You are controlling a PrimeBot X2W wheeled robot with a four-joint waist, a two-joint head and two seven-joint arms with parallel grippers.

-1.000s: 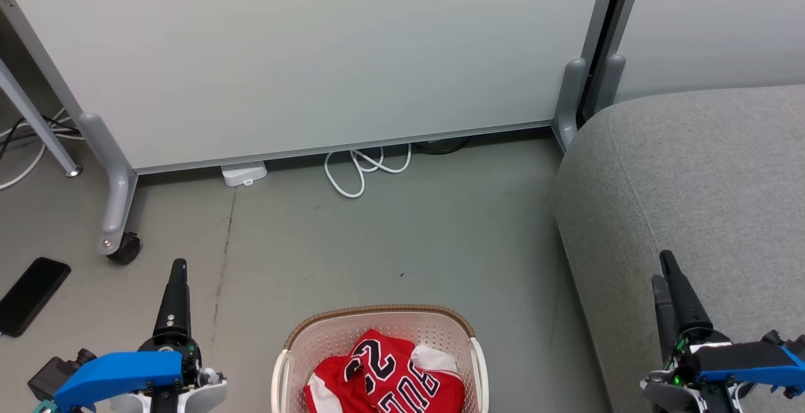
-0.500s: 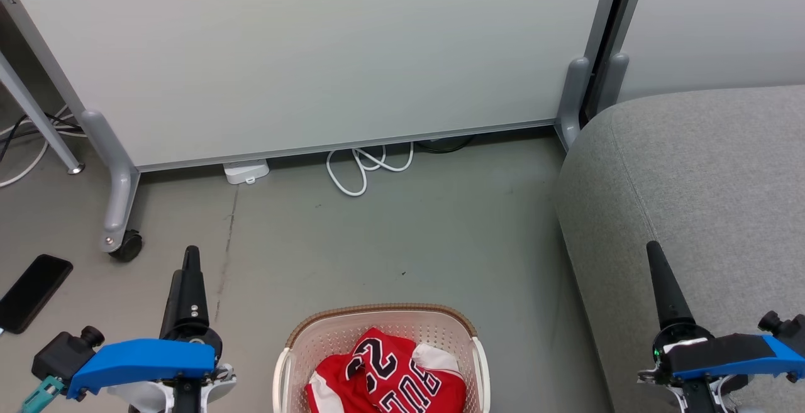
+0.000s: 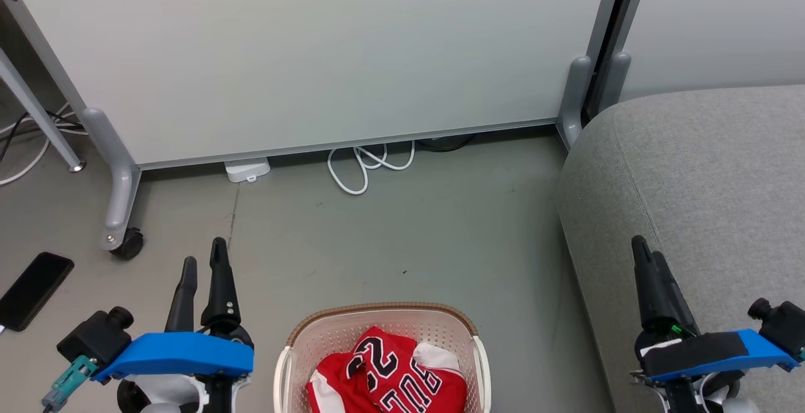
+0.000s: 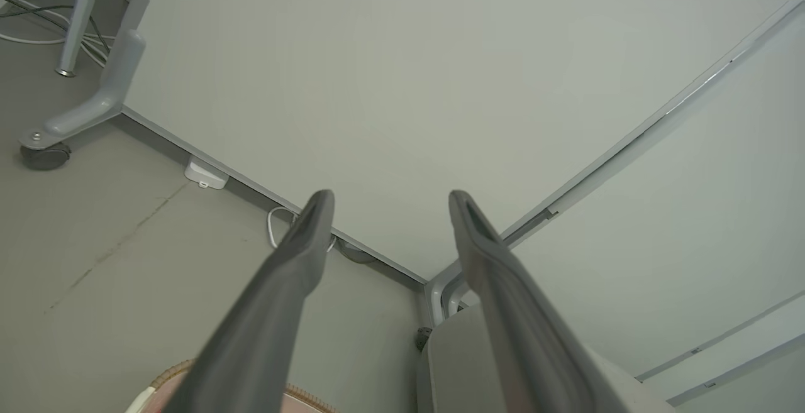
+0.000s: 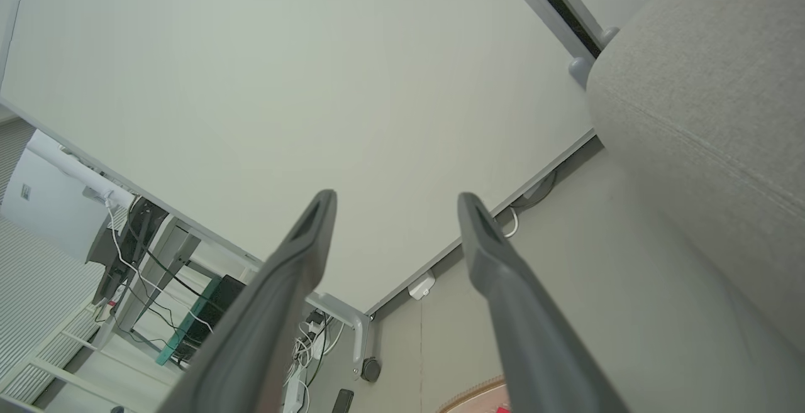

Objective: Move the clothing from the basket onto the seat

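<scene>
Nothing of the task looks done yet, judging from how things lie. In the head view the clothing (image 3: pixel 383 375) sits bunched in the basket (image 3: pixel 377 308) at 6 o'clock, at the bottom edge of the frame: a red jersey with black-and-white numerals and letters on top, with a white panel showing at its 2 o'clock side. How many garments make up the heap cannot be told. The seat (image 3: pixel 710 180) fills the 3 to 4 o'clock part of the view, well apart from the basket across a strip of bare floor (image 3: pixel 402 237), and no red cloth lies on the part of its grey surface that shows. The left gripper (image 3: pixel 203 254) hangs at 7 o'clock, just beside the basket's left rim but not over it. In its wrist view its fingers (image 4: pixel 295 262) stand spread with nothing between them. The right gripper (image 3: pixel 648 248) is at 4 o'clock in front of the seat's front face, and its wrist view likewise shows its fingers (image 5: pixel 295 256) parted and empty. What remains appears to be the whole job: reach into the basket, take hold of the cloth, lift it clear of the rim, carry it toward 3 o'clock and lay it on the seat.
</scene>
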